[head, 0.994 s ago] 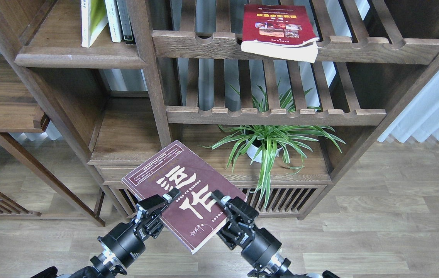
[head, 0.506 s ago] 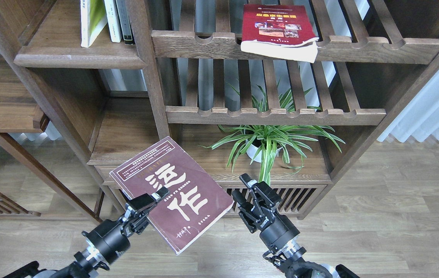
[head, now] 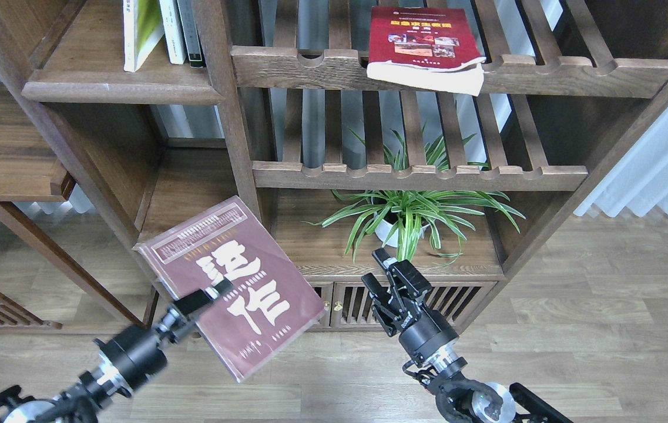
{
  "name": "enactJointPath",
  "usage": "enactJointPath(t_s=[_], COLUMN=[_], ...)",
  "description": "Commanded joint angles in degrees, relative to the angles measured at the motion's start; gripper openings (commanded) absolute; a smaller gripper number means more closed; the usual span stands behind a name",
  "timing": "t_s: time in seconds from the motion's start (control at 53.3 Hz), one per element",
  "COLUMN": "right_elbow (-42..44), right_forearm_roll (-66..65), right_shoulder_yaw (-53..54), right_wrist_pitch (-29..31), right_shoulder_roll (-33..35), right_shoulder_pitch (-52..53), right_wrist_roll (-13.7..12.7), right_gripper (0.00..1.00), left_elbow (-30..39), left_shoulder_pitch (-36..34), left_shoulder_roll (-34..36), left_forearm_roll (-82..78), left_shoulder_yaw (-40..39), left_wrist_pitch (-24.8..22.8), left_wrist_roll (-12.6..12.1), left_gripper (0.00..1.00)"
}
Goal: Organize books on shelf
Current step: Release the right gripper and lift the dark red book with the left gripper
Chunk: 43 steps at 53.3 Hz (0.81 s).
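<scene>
My left gripper is shut on the left edge of the maroon book with big white characters and holds it tilted in the air, low in front of the cabinet. My right gripper is open and empty, to the right of that book and apart from it. The bright red book lies flat on the upper slatted rack, its front edge hanging over the rail. The yellow-green book stands leaning on the solid dark-brown shelf at the top left.
Two thin books stand beside the yellow-green one. A potted spider plant sits on the lower cabinet top. A second slatted rack runs above it. A wooden upright divides the bays. White curtain at right.
My left gripper has carried the maroon book to the left and slightly up. My right gripper has stayed open and moved right, away from the book.
</scene>
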State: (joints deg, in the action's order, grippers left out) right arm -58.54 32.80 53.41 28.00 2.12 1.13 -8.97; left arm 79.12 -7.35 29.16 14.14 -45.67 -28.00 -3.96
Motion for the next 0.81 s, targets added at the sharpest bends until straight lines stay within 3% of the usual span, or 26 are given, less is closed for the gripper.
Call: enactJointPath(t_s=[0.0, 0.582, 0.788], right_elbow=[0.01, 0.01, 0.53], right_forearm_roll=[-0.11, -2.39, -2.48], right_shoulder_yaw=[-0.32, -0.32, -0.41], right_wrist_pitch=[0.0, 0.0, 0.0], right_shoulder_roll=[-0.01, -1.41, -1.59], right_shoulder_pitch=[-0.08, -0.43, 0.1], right_wrist_roll=[-0.08, -0.09, -0.09], right_gripper=[0.73, 0.73, 0.73], left_elbow=[-0.01, 0.07, 0.07], left_shoulder_pitch=[-0.03, -0.65, -6.79], left_shoulder_roll=[2.12, 8.81, 11.0], left_forearm_roll=[-0.43, -0.52, -0.52], left_shoulder_yaw=[-2.32, -12.69, -15.24], left_wrist_pitch=[0.0, 0.0, 0.0], left_wrist_roll=[0.0, -0.08, 0.0], left_gripper=[0.02, 0.0, 0.0])
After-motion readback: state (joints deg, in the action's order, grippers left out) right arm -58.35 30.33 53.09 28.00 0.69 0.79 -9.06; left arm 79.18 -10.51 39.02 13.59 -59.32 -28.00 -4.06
